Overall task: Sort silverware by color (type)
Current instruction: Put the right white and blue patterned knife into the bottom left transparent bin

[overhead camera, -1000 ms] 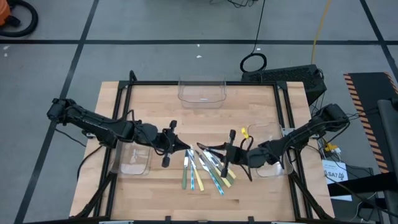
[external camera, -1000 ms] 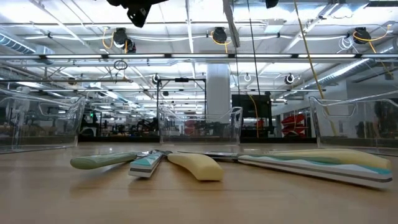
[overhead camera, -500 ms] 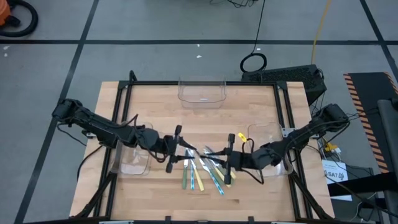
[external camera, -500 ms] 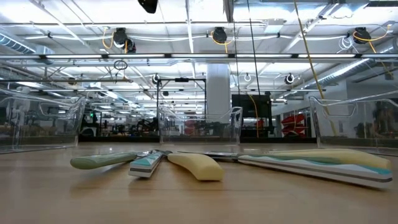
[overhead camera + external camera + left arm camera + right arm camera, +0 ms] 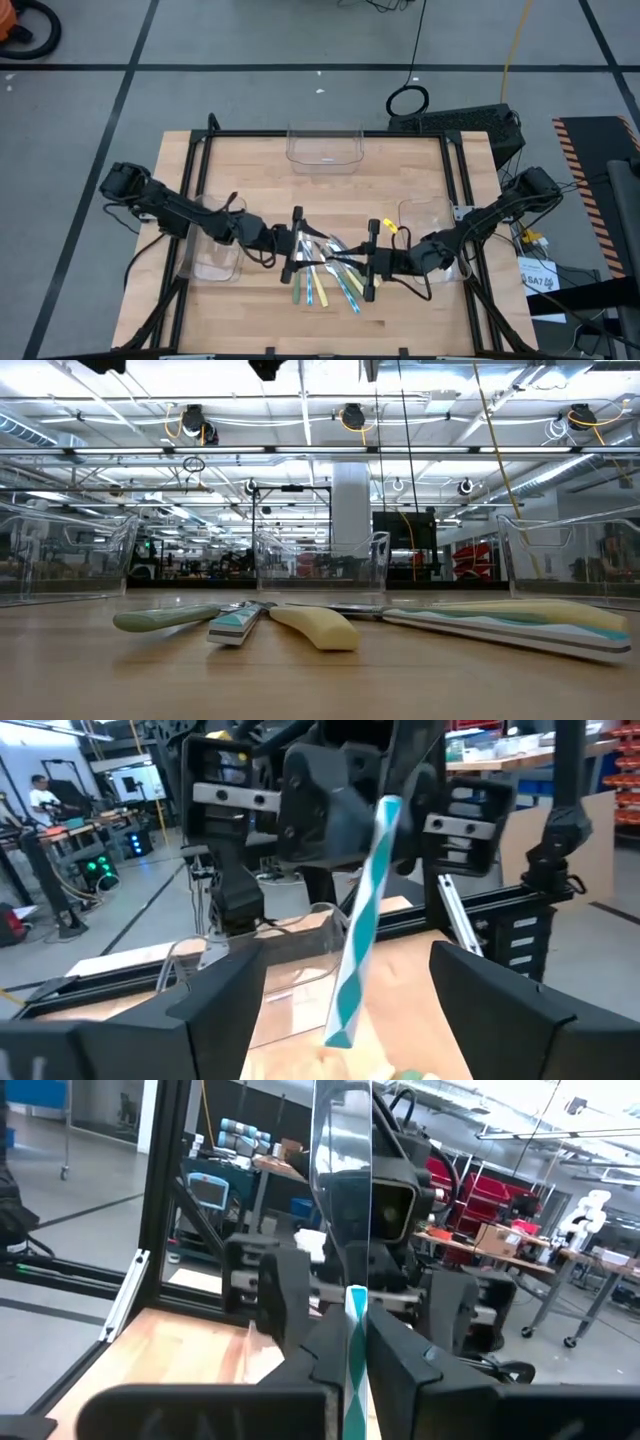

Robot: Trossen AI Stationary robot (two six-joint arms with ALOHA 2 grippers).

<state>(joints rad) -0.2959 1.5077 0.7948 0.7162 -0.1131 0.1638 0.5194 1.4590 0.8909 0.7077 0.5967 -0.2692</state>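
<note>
My right gripper [image 5: 357, 262] is shut on one piece of silverware, a utensil with a teal-and-white striped handle [image 5: 362, 910]. It holds the utensil above the table's middle, about upright, blade up and handle down. My left gripper [image 5: 310, 250] is open right in front of it. Its two fingers [image 5: 215, 1010] stand on either side of the handle's free end [image 5: 340, 1025] and are apart from it. The other silverware [image 5: 330, 285] lies flat in a loose pile on the wood below both grippers. The low view shows green [image 5: 165, 620], striped [image 5: 235, 625] and yellow [image 5: 315, 628] handles. My right gripper pinches the striped handle [image 5: 355, 1315] between its two fingers. The fingers come level from the table's right and lie across the utensil. The utensil stands about upright at the fingertips, its handle hanging below them, lifted clear of the table.
Three clear bins stand on the table: one at the far edge [image 5: 325, 145], one at the left [image 5: 215, 258] under my left arm, one at the right [image 5: 430, 225]. A black frame [image 5: 200, 150] borders the wooden top.
My left gripper has moved toward the table's right, up to the right gripper, and has opened wide, so that its fingers now flank the free end of the striped utensil. The right gripper has stayed shut on it.
</note>
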